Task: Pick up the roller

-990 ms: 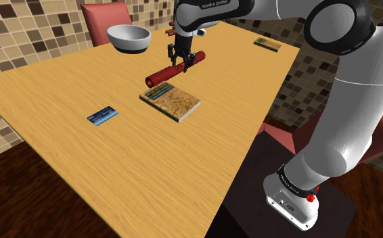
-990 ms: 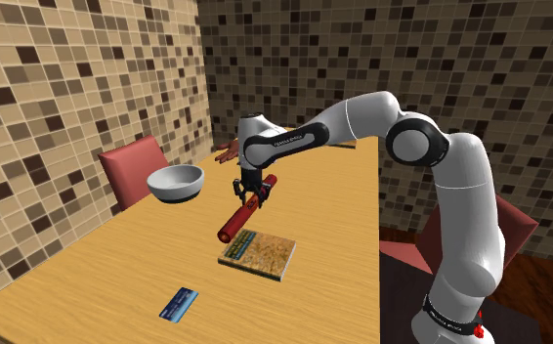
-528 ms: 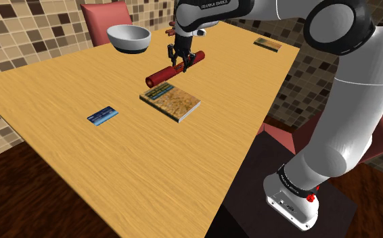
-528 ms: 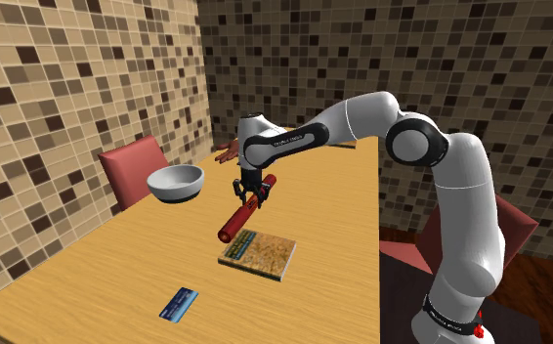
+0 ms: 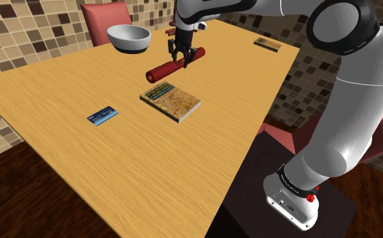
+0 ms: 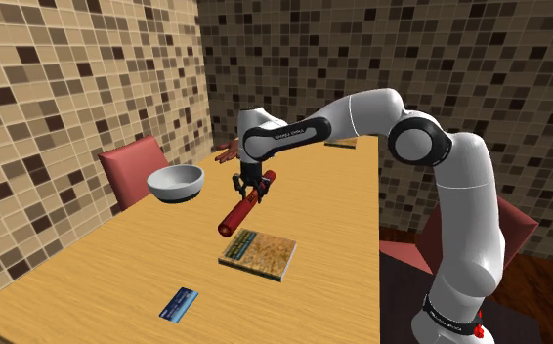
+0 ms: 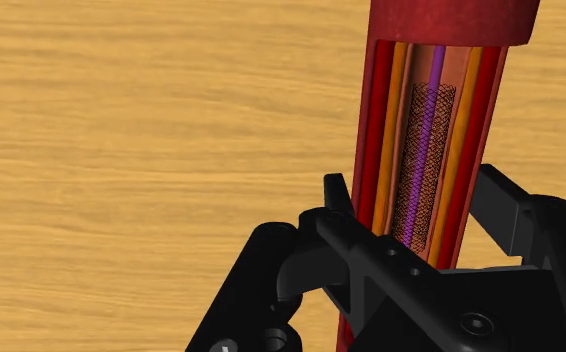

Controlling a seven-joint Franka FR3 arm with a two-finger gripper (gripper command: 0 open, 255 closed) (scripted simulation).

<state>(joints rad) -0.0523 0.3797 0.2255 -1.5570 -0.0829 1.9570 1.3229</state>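
My tool [image 7: 411, 212] is clamped on the roller [image 7: 426, 110], off its middle, yet the roller hangs about level, clear of the table [image 5: 116, 162]. To lift well, I judge I should rise straight and slowly with a firm grip, or the lopsided weight may twist it between my fingers. A book [image 5: 170, 100] lies below the tool and a bowl [image 5: 129, 37] sits farther off. The roller hides where my pads touch it, and the wrist view cuts off its far end.

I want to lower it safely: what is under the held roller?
Bare wooden table shows beneath the roller, clasped in the gripper. The strip straight below it is hidden by the roller itself.
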